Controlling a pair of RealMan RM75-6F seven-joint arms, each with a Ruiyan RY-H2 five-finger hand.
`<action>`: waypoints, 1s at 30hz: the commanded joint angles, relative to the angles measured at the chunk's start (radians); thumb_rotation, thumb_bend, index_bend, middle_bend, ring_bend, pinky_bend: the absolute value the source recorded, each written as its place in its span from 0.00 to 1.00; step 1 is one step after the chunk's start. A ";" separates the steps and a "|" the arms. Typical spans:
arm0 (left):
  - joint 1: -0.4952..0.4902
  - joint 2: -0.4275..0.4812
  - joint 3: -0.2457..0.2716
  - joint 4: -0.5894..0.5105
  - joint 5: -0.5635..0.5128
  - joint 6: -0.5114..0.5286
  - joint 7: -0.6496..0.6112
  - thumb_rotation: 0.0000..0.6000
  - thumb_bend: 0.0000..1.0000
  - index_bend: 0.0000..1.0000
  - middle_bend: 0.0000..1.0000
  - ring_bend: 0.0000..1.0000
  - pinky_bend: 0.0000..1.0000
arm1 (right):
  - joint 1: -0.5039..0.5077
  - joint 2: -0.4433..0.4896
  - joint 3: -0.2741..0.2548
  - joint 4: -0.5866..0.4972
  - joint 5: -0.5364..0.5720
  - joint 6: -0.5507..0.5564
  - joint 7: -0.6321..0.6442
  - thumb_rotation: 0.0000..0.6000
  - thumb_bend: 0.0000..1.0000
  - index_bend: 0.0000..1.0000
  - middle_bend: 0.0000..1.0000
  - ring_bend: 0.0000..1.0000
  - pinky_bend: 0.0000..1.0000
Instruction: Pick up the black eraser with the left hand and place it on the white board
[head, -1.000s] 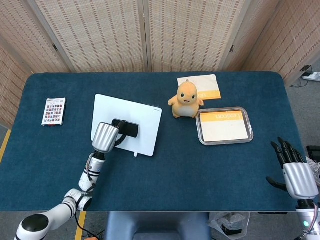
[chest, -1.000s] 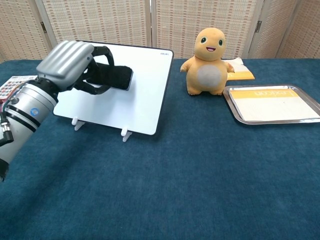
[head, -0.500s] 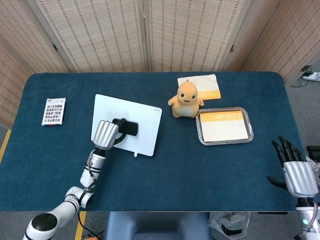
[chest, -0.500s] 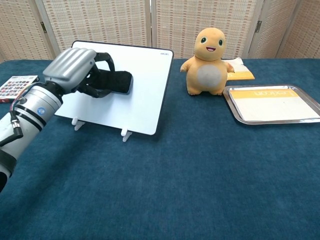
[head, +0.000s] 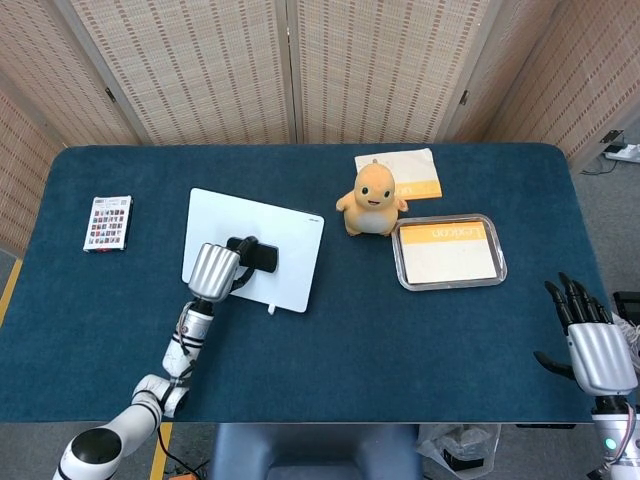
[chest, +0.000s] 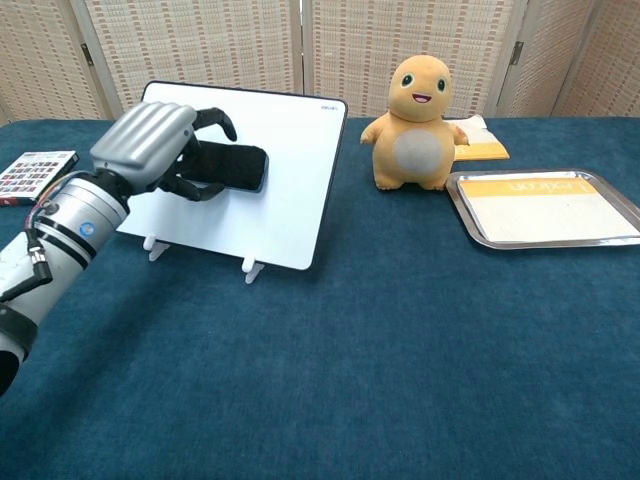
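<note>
The black eraser (head: 260, 256) (chest: 230, 167) lies flat against the sloped white board (head: 290, 232) (chest: 290, 205), near its left half. My left hand (head: 214, 268) (chest: 150, 145) sits just left of the eraser and still surrounds its left end. The upper fingers (chest: 215, 118) are lifted off it, with white board showing in between, and the thumb curls below it. My right hand (head: 592, 345) hangs open with nothing in it past the table's front right corner, seen only in the head view.
An orange plush toy (head: 372, 198) (chest: 420, 125) stands right of the board. A steel tray (head: 450, 286) (chest: 540, 243) holding a yellow-headed card lies further right. A yellow-and-white booklet (head: 405, 165) (chest: 485, 148) is behind them. A small card box (head: 108, 222) (chest: 30, 172) lies far left.
The left hand's fingers have spread and lifted off the eraser, which now rests on the board. The hand shifted slightly down and to the right. The right hand stayed put.
</note>
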 joint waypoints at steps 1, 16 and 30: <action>0.016 0.014 0.009 -0.023 0.004 0.026 0.011 1.00 0.28 0.34 1.00 1.00 1.00 | 0.000 0.000 0.000 0.000 -0.001 0.001 -0.001 1.00 0.15 0.00 0.00 0.00 0.16; 0.402 0.660 0.266 -0.873 0.061 0.229 0.106 1.00 0.28 0.29 1.00 0.99 1.00 | -0.007 -0.004 -0.011 -0.001 -0.022 0.015 -0.010 1.00 0.15 0.00 0.00 0.00 0.16; 0.664 1.014 0.437 -1.371 -0.031 0.273 0.425 1.00 0.28 0.05 0.04 0.00 0.12 | 0.005 -0.044 -0.001 -0.010 0.015 -0.009 -0.120 1.00 0.15 0.00 0.00 0.00 0.16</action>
